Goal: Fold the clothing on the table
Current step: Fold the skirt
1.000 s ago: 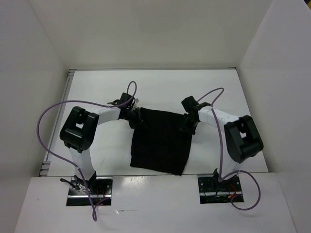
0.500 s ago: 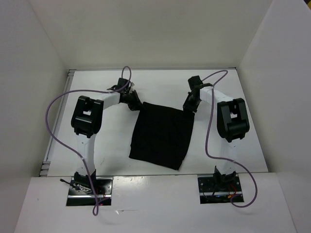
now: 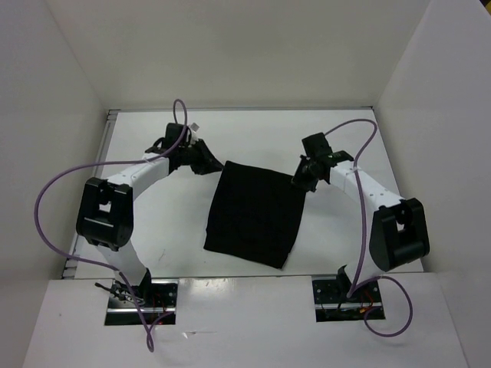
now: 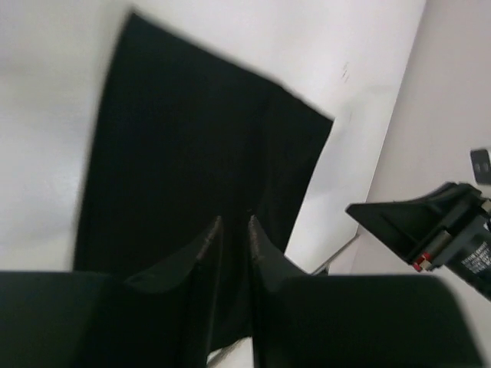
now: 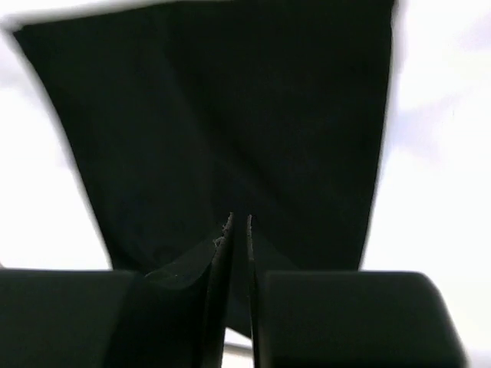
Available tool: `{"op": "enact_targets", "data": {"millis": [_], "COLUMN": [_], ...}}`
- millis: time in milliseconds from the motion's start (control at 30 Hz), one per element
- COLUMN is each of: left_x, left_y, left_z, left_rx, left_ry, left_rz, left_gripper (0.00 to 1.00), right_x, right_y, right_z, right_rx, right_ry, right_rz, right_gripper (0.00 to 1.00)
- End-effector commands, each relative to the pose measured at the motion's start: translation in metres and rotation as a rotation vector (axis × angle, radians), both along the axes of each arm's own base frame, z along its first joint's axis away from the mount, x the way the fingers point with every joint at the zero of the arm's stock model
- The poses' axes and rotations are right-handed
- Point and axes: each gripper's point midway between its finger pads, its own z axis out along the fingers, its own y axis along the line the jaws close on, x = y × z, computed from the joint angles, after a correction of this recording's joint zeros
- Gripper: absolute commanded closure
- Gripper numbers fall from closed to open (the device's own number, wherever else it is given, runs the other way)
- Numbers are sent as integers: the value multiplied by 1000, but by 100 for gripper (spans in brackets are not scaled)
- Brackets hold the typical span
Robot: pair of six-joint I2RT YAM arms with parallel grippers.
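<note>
Left wrist view: the left hand (image 4: 234,224) has its two fingers a narrow slit apart with nothing caught between them. Just ahead of the tips the clothing (image 4: 192,153) lies flat. Seen from the top external camera, this hand sits just off the cloth's far left corner, with a sliver of white desk (image 3: 176,230) between them.

On the right wrist camera, the right hand (image 5: 238,221) also has its fingers slightly parted, and no fabric shows in the gap. The black cloth spreads out beyond the tips. From above, this hand is at the cloth's far right corner, over its edge or touching it; I cannot tell which.

Outward from both hands, the cloth is a smooth, roughly square panel, slightly skewed, lying between the two arms toward their bases.

As a judgement, at least one fold looks done: the piece is compact and its edges are straight, though the layers cannot be counted. What may be left is another fold to halve it, or only drawing both hands clear.
</note>
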Motion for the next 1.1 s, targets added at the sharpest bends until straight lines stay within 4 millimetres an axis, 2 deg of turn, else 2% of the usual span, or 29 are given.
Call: {"op": "enact_targets", "data": {"millis": [0, 33, 100, 133, 200, 233, 267, 333, 433, 467, 533, 667, 700, 767, 800, 833, 867, 900, 933, 967, 1033, 1067], "left_x": [-44, -45, -62, -63, -75, -75, -84, -87, -91, -85, -86, -74, -69, -58, -49, -44, -29, -23, -13, -4, 17, 28], "left_y": [-16, -14, -15, -13, -17, -17, -19, -15, -8, -8, -5, -6, -6, -11, -10, -8, -14, -9, -4, -1, 3, 11], "left_z": [-31, -40, -61, -67, -86, -92, -99, -115, -133, -134, -147, -157, -158, -159, -158, -162, -151, -155, -153, -151, -143, -137], "left_rx": [16, 50, 106, 121, 182, 215, 245, 294, 376, 386, 414, 438, 448, 453, 447, 451, 442, 456, 451, 462, 467, 465], "left_ry": [106, 113, 169, 187, 222, 221, 250, 274, 330, 328, 369, 377, 369, 367, 359, 375, 338, 350, 350, 339, 319, 303], "left_rz": [-73, -54, -75, -68, -98, -88, -99, -96, -81, -74, -73, -62, -55, -64, -53, -46, -49, -33, -15, -9, 10, 37], "left_gripper": [77, 83, 99, 100, 100, 100, 100, 100, 100, 100, 100, 100, 100, 100, 100, 100, 100, 100, 100, 100, 100, 100], "right_x": [-32, -41, -48, -57, -63, -73, -74, -78, -73, -74, -67, -54, -43, -34, -17, -10, 0, 22, 31, 55, 72, 85], "right_y": [0, 3, 6, 8, 12, 12, 11, 13, 12, 12, 14, 15, 15, 6, 7, 0, -2, -3, -11, -11, -19, -25], "right_z": [-22, -29, -36, -46, -57, -70, -75, -85, -97, -107, -111, -123, -127, -131, -132, -131, -129, -122, -118, -104, -98, -87], "right_rx": [1, 0, 7, -1, -7, -21, -25, -31, -55, -72, -78, -114, -141, -161, -163, -178, -186, -193, -209, -205, -235, -241], "right_ry": [109, 134, 154, 189, 213, 258, 268, 292, 318, 347, 354, 376, 365, 379, 362, 366, 354, 320, 317, 262, 227, 197], "right_rz": [-30, -14, -10, -8, -3, -4, -5, -6, -12, -2, 6, 19, 21, 14, 1, -12, -13, -23, -36, -54, -73, -83], "right_gripper": [87, 97, 100, 100, 100, 100, 100, 100, 100, 100, 100, 100, 100, 100, 100, 100, 100, 100, 100, 100, 100, 100]}}
